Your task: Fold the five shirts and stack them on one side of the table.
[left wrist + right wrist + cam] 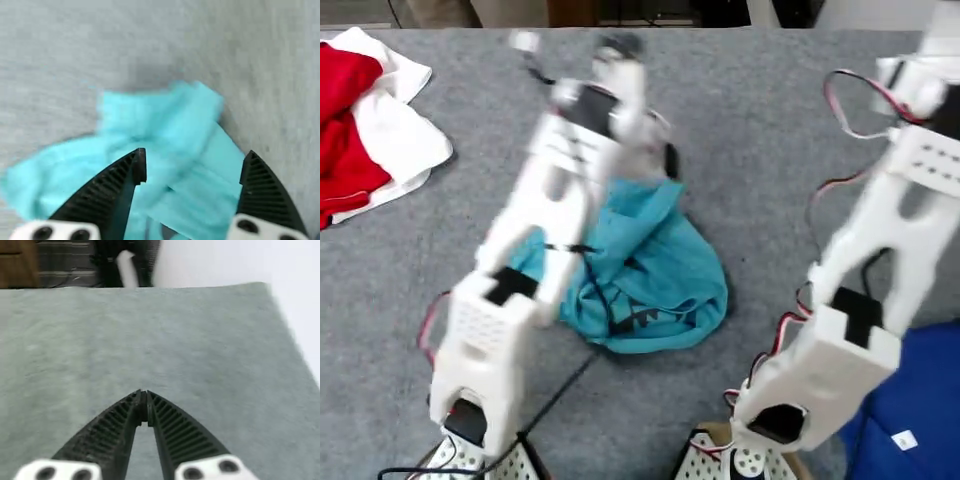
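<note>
The left gripper is released, its two black ribbed fingers spread wide and hanging above the teal shirt, not gripping it. The right gripper is clenched, its ribbed tips pressed together with nothing between them, over bare table.

The teal shirt lies mid-table as a soft, crumpled mound with loose folds and a rounded near edge. A dark print shows on its near side. It is bunched, so which way it points cannot be told, but the heap runs longer across than from the far side toward the near side. The left arm crosses above its left part.

The table is covered in grey, felt-like fabric. At the far left corner a red shirt lies rumpled on a white shirt. A blue shirt with a small white tag lies at the near right edge, beside the right arm.
</note>
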Controlling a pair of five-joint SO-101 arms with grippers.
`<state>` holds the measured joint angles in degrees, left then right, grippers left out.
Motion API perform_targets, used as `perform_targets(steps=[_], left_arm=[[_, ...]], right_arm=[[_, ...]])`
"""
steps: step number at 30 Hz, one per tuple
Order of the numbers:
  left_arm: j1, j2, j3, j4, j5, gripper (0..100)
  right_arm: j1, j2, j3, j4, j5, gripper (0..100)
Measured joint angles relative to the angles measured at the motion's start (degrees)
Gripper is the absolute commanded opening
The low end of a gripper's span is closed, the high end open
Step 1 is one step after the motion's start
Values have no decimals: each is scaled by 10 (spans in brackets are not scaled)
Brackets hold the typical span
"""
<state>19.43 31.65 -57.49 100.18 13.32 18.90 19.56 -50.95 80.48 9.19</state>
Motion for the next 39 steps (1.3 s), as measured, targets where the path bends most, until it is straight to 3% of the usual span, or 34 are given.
perform_targets(steps=[7, 10, 16, 21, 25, 32, 39], left_arm=[[-208, -120, 16, 0, -27, 306], [-275, -178, 69, 0, -52, 306], [-329, -324, 267, 0, -84, 304], [-353, -462, 437, 0, -84, 181], [-381, -561, 541, 1, -90, 129], [-499, -680, 647, 1, -156, 129], [-596, -702, 697, 1, -227, 129]], right_arm=[[-149, 63, 0, 14, -2, 9], [-201, 120, -1, 14, -43, 9], [-242, 218, -59, 71, -120, 83], [-272, 229, -145, 186, -158, 115], [-273, 230, -156, 206, -224, 114], [-287, 264, -156, 206, -335, 114], [-309, 316, -156, 206, -461, 115]])
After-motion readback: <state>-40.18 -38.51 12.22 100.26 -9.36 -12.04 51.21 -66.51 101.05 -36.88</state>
